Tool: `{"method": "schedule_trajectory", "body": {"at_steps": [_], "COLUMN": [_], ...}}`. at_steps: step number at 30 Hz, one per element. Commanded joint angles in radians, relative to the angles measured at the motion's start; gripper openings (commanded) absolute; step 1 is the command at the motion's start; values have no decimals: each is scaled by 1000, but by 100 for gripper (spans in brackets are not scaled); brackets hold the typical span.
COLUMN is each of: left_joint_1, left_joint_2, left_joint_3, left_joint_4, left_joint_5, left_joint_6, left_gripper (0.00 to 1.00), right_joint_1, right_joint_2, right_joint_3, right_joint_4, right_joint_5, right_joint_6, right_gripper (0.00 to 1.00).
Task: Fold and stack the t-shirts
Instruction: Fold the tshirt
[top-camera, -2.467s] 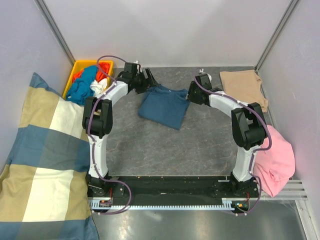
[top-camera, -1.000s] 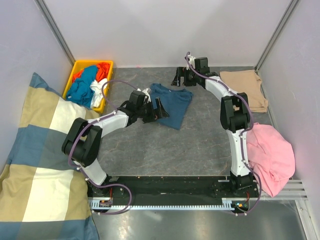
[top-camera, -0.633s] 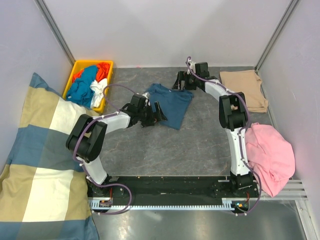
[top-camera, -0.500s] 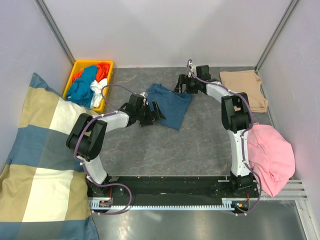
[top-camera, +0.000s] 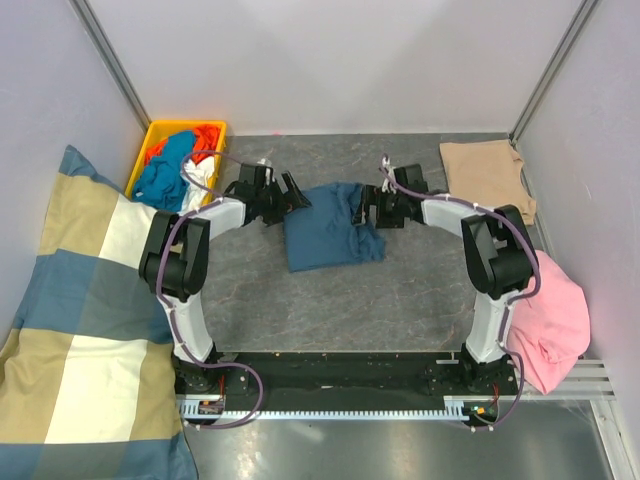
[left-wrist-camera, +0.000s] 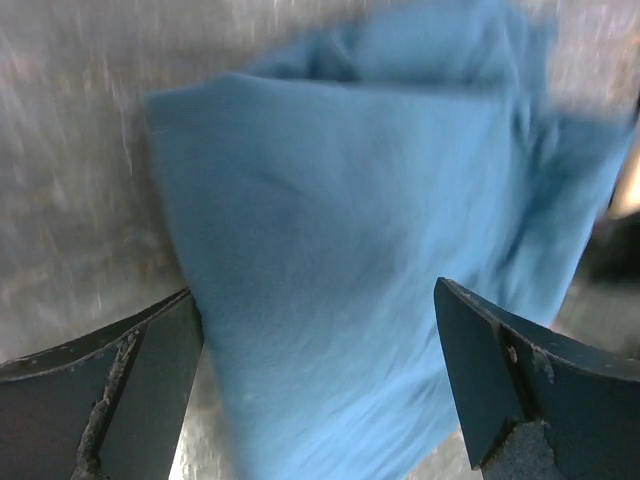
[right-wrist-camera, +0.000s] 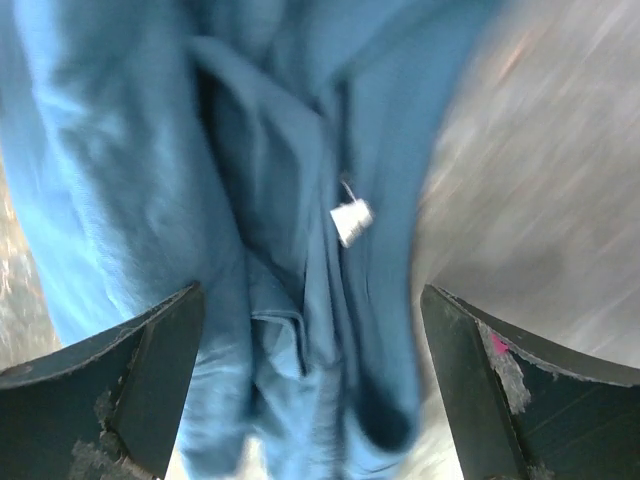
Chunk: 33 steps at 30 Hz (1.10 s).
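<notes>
A dark teal-blue t-shirt (top-camera: 328, 227) lies folded into a rough rectangle on the grey table, mid-back. My left gripper (top-camera: 291, 194) is at its back left corner, open; in the left wrist view the shirt (left-wrist-camera: 350, 230) fills the space between the wide-apart fingers (left-wrist-camera: 110, 390). My right gripper (top-camera: 362, 211) is at the shirt's right edge, open; in the right wrist view bunched folds of the shirt (right-wrist-camera: 270, 260) with a small white label (right-wrist-camera: 351, 219) lie between the fingers (right-wrist-camera: 525, 395). A tan-beige t-shirt (top-camera: 485, 176) lies folded at the back right.
A yellow bin (top-camera: 157, 135) with teal, red and white clothes stands at the back left. A big checked cushion (top-camera: 80, 320) lies along the left. A pink cloth (top-camera: 552, 318) is heaped at the right, by the right arm's base.
The left gripper swung from the shirt's front left to its back left corner. The right gripper came nearer, to the shirt's right edge. The shirt now lies squarer and a little nearer.
</notes>
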Motion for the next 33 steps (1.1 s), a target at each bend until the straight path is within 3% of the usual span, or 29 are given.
{"method": "schedule_trajectory", "body": {"at_steps": [1,5,11,22,33], "left_joint_1": [12,12,12,12,12], "left_joint_2": [63,66,10,-35,-44], "left_joint_3": [145,176,83,4,-19], "left_joint_4": [-65,-79,-59,-31,-25], "left_joint_5": [0,19,32,48,71], "left_joint_6": [69,79,69,56,43], "left_gripper": [100,100,100,100,100], "right_joint_1": [102,108,110,192,263], "right_joint_2": [-107,-218,-345,-423,-339], "right_joint_3": [-185,-268,-208,-126,-121], "right_joint_4": [-85,-94,-194,-222,-128], "right_joint_5": [132,262,398,353,361], "right_joint_6": [103,161,146,206,253], "right_gripper": [98,98,98,96,87]}}
